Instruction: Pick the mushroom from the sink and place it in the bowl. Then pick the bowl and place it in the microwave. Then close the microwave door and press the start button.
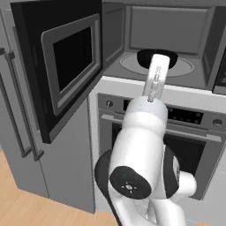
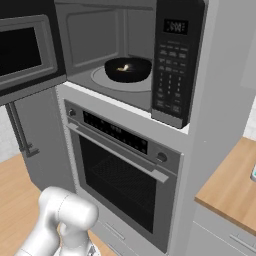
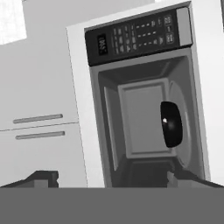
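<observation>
The black bowl [image 2: 128, 69] sits on the round turntable [image 2: 107, 80] inside the open microwave [image 2: 90, 35]. A small tan mushroom [image 2: 125, 67] lies in the bowl. In the hand view the bowl [image 3: 171, 124] appears rolled on its side, well ahead of my gripper [image 3: 113, 180]. The dark fingertips [image 3: 43, 177] stand far apart with nothing between them, so the gripper is open and back from the opening. In the left base view my white hand [image 1: 155, 77] partly covers the bowl [image 1: 171, 57]. The microwave door [image 1: 57, 66] hangs wide open to the left. The sink is out of view.
The control panel [image 2: 172, 65] with its buttons runs down the microwave's right side. Below it is the larger oven [image 2: 120, 170] with a bar handle. A tall grey fridge door with a long handle [image 1: 20, 110] stands left. A wooden counter [image 2: 230, 190] lies right.
</observation>
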